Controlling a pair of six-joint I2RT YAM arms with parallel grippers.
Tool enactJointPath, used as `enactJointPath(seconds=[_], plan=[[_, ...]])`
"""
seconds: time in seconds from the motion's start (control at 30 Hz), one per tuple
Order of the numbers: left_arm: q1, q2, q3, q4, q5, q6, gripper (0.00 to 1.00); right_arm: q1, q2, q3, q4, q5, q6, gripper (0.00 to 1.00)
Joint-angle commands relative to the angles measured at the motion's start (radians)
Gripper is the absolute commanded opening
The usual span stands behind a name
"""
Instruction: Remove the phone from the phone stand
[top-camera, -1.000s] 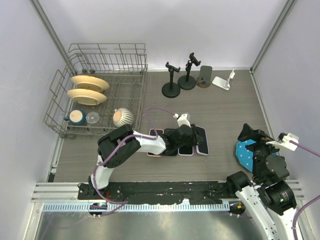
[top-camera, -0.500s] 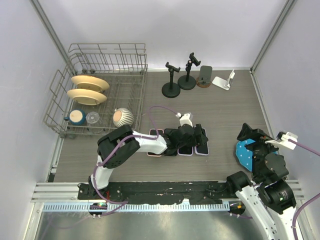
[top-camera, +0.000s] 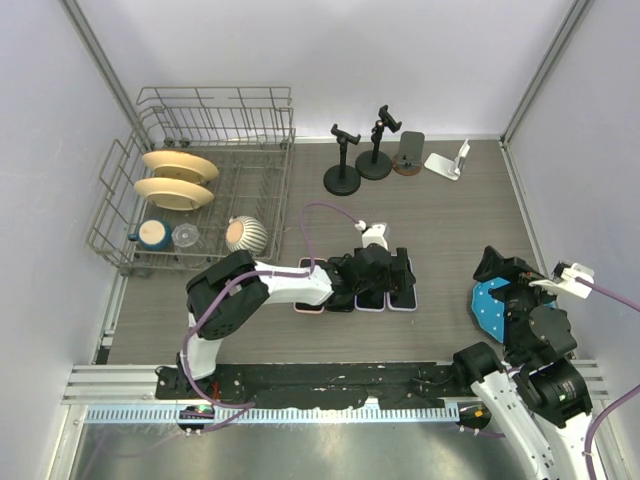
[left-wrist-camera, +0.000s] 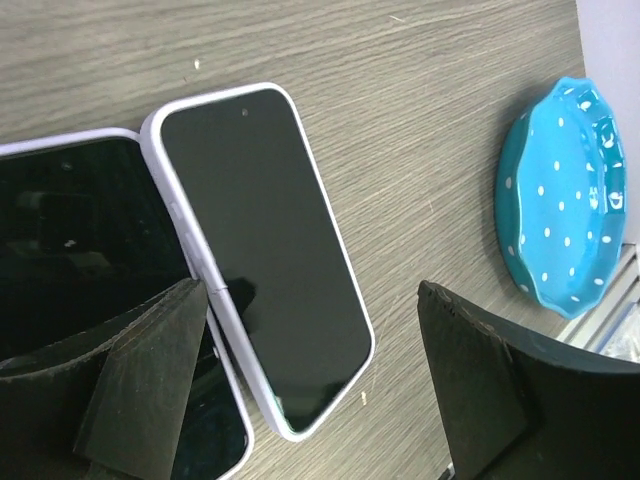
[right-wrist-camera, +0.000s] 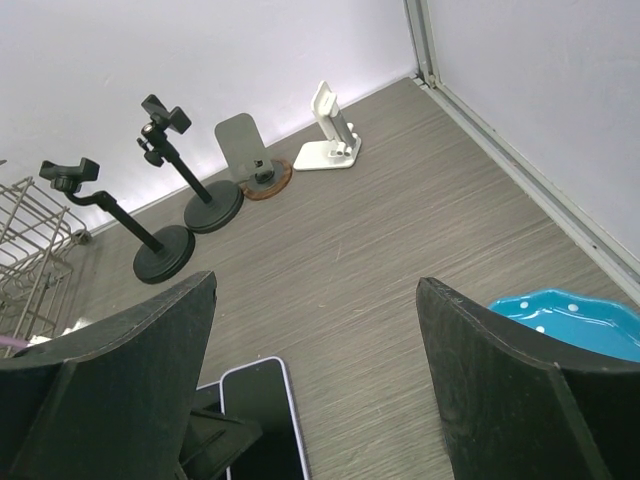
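**Top view.** A row of phone stands (top-camera: 377, 165) occupies the far side of the table (top-camera: 470, 220): two are black clamp stands on round bases, one is grey and one is white. Well apart from them, near the middle of the table, several phones lie flat side by side with their screens up. The left gripper (top-camera: 392, 272) hangs low over the right end of this row. A wire dish rack (top-camera: 200, 170) holding plates stands at the far left.

**Left wrist view.** The rightmost phone (left-wrist-camera: 265, 255), in a pale lilac case, lies flat on the table with its dark screen upward. One long edge rests against the neighbouring phone (left-wrist-camera: 80, 230). The jaws of the left gripper stand wide apart, straddling the lilac phone, and hold nothing. Whether the fingertips touch the table cannot be told. A blue dotted plate (left-wrist-camera: 565, 195) lies on the table to the right of the phone.

**Right wrist view.** The right gripper (right-wrist-camera: 315, 290) is raised over the near right of the table, close to the plate. Its jaws are spread wide, with nothing between them.
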Motion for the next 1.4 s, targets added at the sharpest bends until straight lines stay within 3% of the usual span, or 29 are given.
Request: enactJointPath(seconds=[0.0,0.3,0.5,0.7,0.87,1.03,1.17,1.23,1.37], plan=[[-0.006,-0.11,0.023,-0.043,-0.055,0.084,0.91,0.002,0.026,0.006,0.029,-0.006,-0.001,0.86],[0.009,-0.289,-0.003,-0.124,-0.099,0.194,0.99,0.004,0.096,0.02,0.024,-0.092,0.016,0.86],[0.089,-0.571,-0.083,-0.262,-0.145,0.28,1.0,0.004,0.369,0.08,0.001,-0.274,0.063,0.87],[0.187,-0.866,-0.106,-0.553,-0.194,0.382,1.0,0.004,0.714,0.1,0.058,-0.386,0.041,0.88],[0.212,-1.095,-0.101,-0.698,-0.364,0.533,1.0,0.005,0.944,0.123,0.17,-0.422,0.013,0.88],[0.212,-1.213,-0.182,-0.662,-0.426,0.714,1.0,0.037,1.176,0.167,0.248,-0.37,-0.013,0.88],[0.212,-1.216,-0.216,-0.682,-0.584,0.836,1.0,0.085,1.334,0.253,0.245,-0.325,-0.022,0.89],[0.212,-1.219,-0.247,-0.675,-0.658,0.86,1.0,0.103,1.408,0.277,0.239,-0.304,-0.022,0.89],[0.221,-1.222,-0.279,-0.653,-0.653,0.87,1.0,0.134,1.492,0.317,0.228,-0.268,-0.01,0.89]])
